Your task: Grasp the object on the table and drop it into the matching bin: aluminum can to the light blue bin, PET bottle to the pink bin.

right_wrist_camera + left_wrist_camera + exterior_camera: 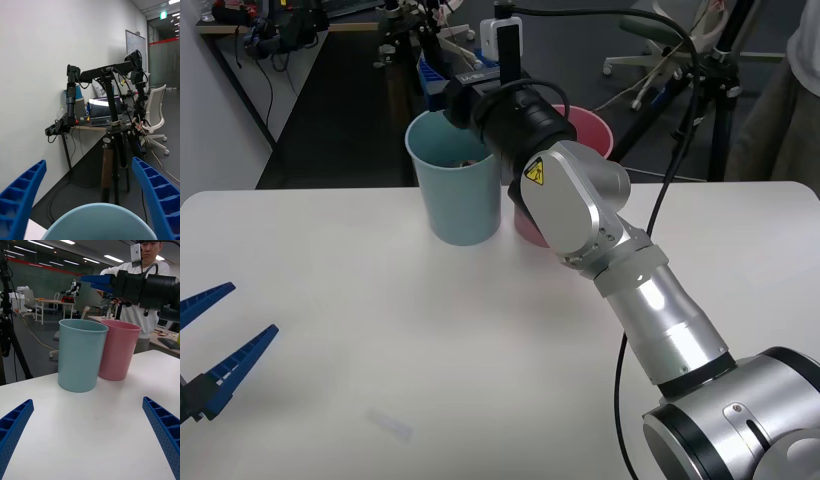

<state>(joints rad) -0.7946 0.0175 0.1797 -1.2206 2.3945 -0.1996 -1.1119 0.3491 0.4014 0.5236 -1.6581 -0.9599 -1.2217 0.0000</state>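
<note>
Front view, bins: the light blue bin (pixel 452 190), tall tapered plastic with a rolled rim, stands on the white smooth worktop (pixel 380 330), touching the same-shaped pink bin (pixel 592 130) beside it.
Front view, object: a dark shape (pixel 463 158) lies low inside the light blue bin. It is probably the small red aluminum can, but I cannot tell for sure.
Front view, left end effector (pixel 252 310): released, fingers apart, idle low over the near worktop.
Front view, writing: a yellow hazard sticker (pixel 534 172) on the right arm shows a symbol and no readable words.
Right wrist view, right end effector (pixel 89 162): blue ribbed fingers spread wide, grasping nothing, directly above the light blue bin's rim (pixel 95 210).
Right wrist view, writing: a green ceiling sign (pixel 162 15), not legible.
Left wrist view: the right end effector (pixel 100 279) hangs over the two bins, and no brand is readable.
Handling, judged: a light, thin-walled, smooth can that is easily dented. It is best pinched gently across mid-body, upright.
</note>
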